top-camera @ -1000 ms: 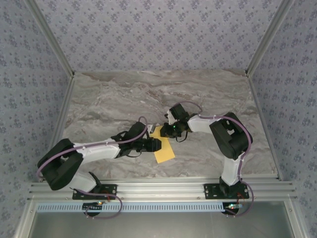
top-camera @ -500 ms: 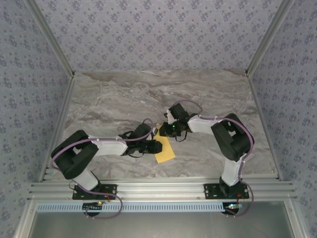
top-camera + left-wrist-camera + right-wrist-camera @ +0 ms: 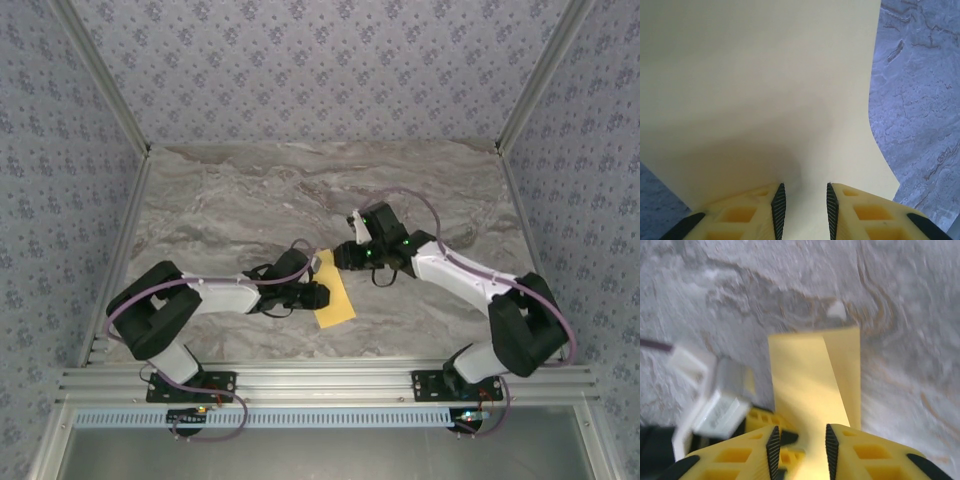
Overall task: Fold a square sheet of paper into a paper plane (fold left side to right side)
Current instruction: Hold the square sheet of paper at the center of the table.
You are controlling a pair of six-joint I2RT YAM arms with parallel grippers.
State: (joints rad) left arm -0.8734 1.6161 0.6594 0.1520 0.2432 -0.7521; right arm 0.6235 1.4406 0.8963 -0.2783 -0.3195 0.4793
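Note:
The square sheet of paper (image 3: 337, 297) lies as a narrow yellow strip on the marble table between the two arms. In the right wrist view the paper (image 3: 810, 382) shows one layer folded over another, with a slanted edge. My left gripper (image 3: 319, 294) sits low at the strip's left edge. In its own view the jaws (image 3: 804, 210) stand apart over the pale paper (image 3: 765, 90), which bends upward. My right gripper (image 3: 344, 259) hovers at the strip's far end, its jaws (image 3: 801, 450) parted above the paper and gripping nothing.
The grey marble table (image 3: 240, 200) has patterned walls on three sides and an aluminium rail (image 3: 320, 381) along the near edge. The left gripper's yellow fingers (image 3: 762, 418) and white wrist housing (image 3: 715, 405) sit close beside the right gripper.
The right gripper's jaws have parted and it has drawn back slightly toward the far right. The right arm's elbow has swung out to the right. The left gripper stays at the paper.

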